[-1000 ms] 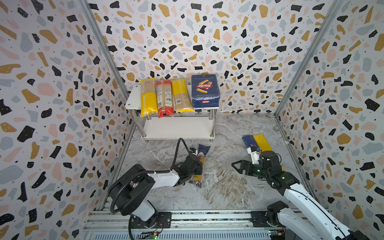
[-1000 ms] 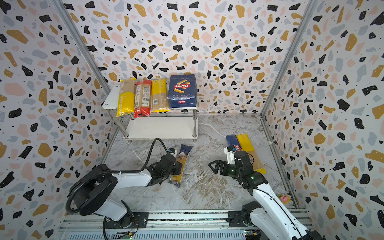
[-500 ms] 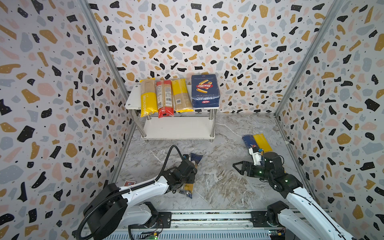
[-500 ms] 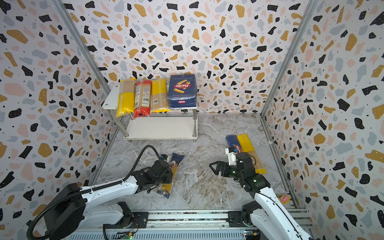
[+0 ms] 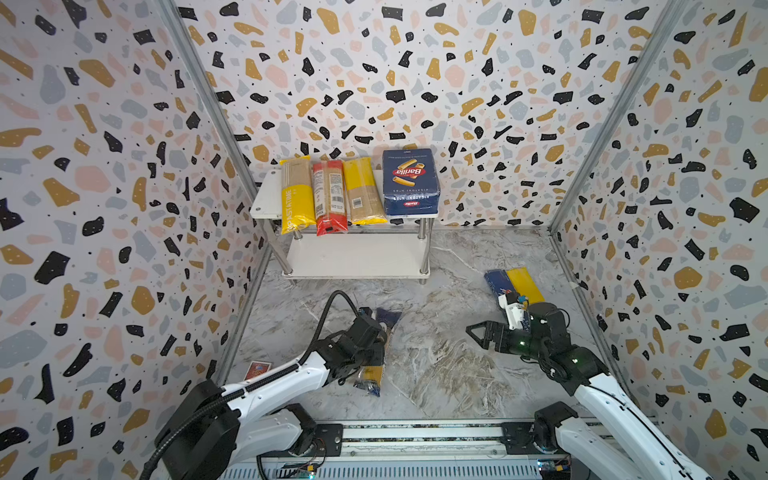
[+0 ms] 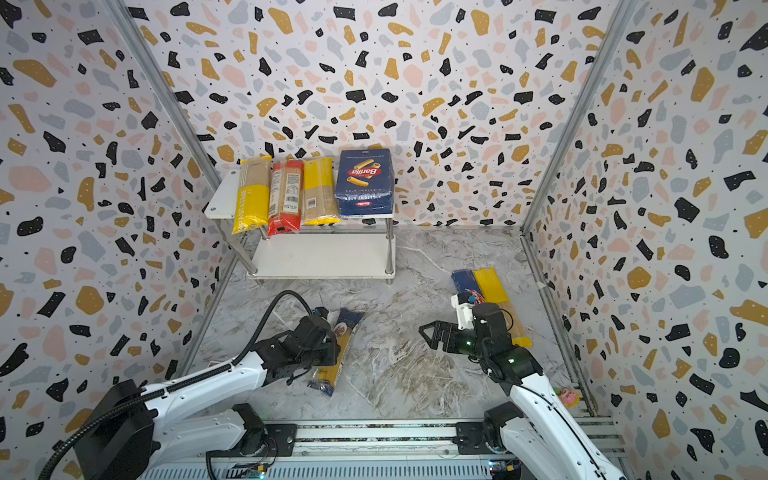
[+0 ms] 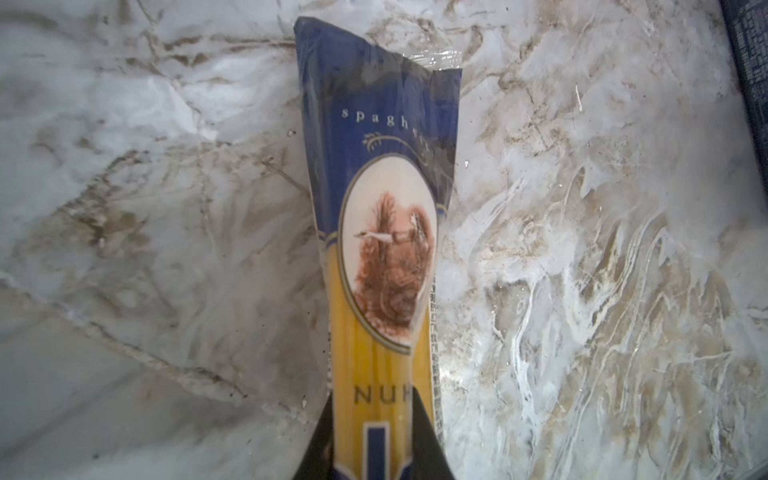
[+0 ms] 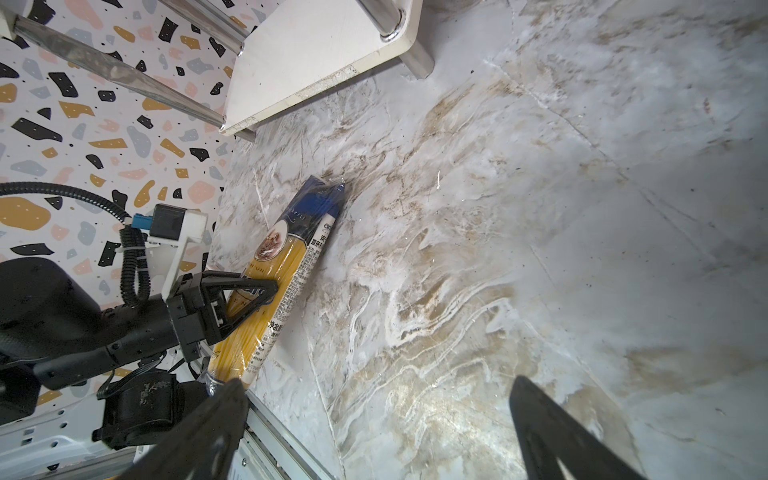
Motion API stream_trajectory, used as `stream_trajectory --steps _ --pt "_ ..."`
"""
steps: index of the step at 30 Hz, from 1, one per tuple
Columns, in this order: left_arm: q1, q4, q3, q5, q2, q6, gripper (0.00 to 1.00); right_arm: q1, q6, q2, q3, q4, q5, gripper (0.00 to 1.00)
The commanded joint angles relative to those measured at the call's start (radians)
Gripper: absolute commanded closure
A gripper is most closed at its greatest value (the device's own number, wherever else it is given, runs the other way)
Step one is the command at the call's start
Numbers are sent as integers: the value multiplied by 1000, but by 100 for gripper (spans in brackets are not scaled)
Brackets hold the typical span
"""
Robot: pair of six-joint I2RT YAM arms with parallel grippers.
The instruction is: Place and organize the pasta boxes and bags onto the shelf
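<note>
The left claw (image 5: 372, 351) pinches the blue-and-yellow spaghetti bag (image 7: 386, 249) near its middle, the right claw (image 5: 476, 331) hangs spread and empty above the bench (image 5: 436, 374), and the shelf (image 5: 353, 257) beyond both carries three bags (image 5: 330, 195) and the rigatoni box (image 5: 409, 183)

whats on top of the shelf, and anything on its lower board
On the shelf, the top board holds three spaghetti bags side by side and the Barilla rigatoni box. The lower board's visible front is bare; its rear is hidden under the top board.
</note>
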Motion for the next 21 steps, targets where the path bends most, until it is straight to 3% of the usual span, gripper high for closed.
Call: stream_trajectory --steps 1,13,21 --pt "29 84 59 44 -44 30 100 -4 -14 3 45 -16 7 1" --pt "35 109 68 136 -121 32 100 -4 -23 35 65 -16 10 1" --pt "50 130 101 108 -163 41 100 -4 -33 45 91 -20 7 1"
